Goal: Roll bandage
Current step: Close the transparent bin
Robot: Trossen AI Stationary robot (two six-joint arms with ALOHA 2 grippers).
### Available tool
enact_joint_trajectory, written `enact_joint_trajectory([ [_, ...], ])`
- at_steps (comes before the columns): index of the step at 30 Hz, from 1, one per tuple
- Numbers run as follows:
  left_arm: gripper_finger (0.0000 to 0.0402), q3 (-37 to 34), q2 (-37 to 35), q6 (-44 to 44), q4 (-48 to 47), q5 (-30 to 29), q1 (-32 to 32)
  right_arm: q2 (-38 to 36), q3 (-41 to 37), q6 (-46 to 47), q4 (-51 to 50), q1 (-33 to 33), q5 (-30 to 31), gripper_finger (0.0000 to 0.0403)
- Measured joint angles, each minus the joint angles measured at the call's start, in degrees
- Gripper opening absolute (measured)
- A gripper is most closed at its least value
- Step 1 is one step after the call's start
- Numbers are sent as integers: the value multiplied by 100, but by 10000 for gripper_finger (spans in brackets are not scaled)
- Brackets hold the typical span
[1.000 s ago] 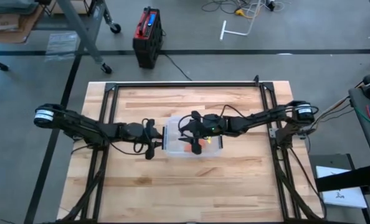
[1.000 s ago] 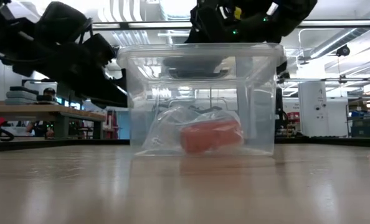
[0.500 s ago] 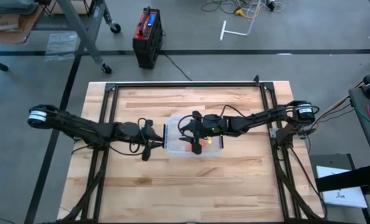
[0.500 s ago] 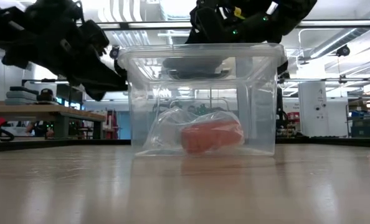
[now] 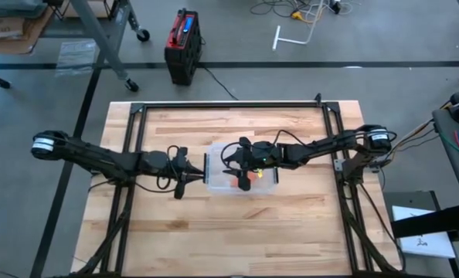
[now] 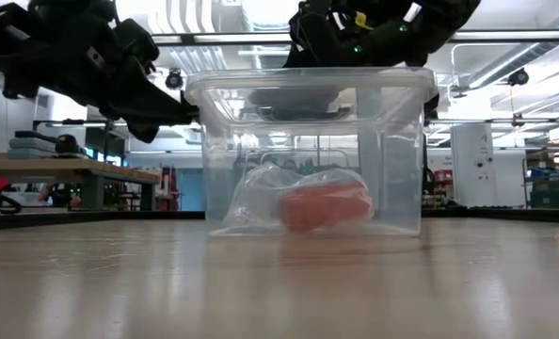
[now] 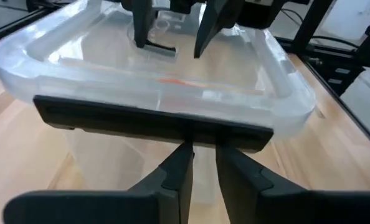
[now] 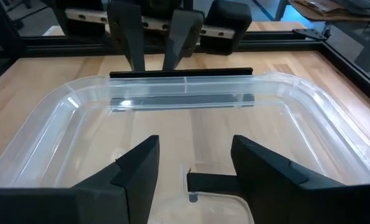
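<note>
Table (image 5: 291, 232): clear bin (image 5: 270, 185) at centre. Left tool (image 5: 204, 171) nearly closed, pressing on outside of bin's 9 o'clock rim; keep steady. Right tool (image 5: 241, 181) half open, empty, above bin; lower straight. Wrapper (image 6: 261, 193) around bandage (image 6: 325, 205) on bin floor.

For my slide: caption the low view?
Orange bandage in clear wrapper inside transparent bin; both arms hover above.

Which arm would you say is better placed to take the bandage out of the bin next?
The right. Its gripper hangs open over the bin, above the bandage in its wrapper. The left gripper is at the bin's rim, outside.
</note>
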Motion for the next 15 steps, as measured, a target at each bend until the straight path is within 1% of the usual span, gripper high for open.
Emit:
enact_joint_trajectory([
  [4, 62, 122, 152, 203, 41, -1, -2, -4, 1, -9, -69, 0, -14, 199],
  [9, 67, 418, 287, 433, -288, -3, -2, -11, 3, 11, -129, 0, -12, 199],
  [15, 68, 865, 668, 657, -582, 9, -2, -15, 7, 71, -207, -9, 48, 199],
])
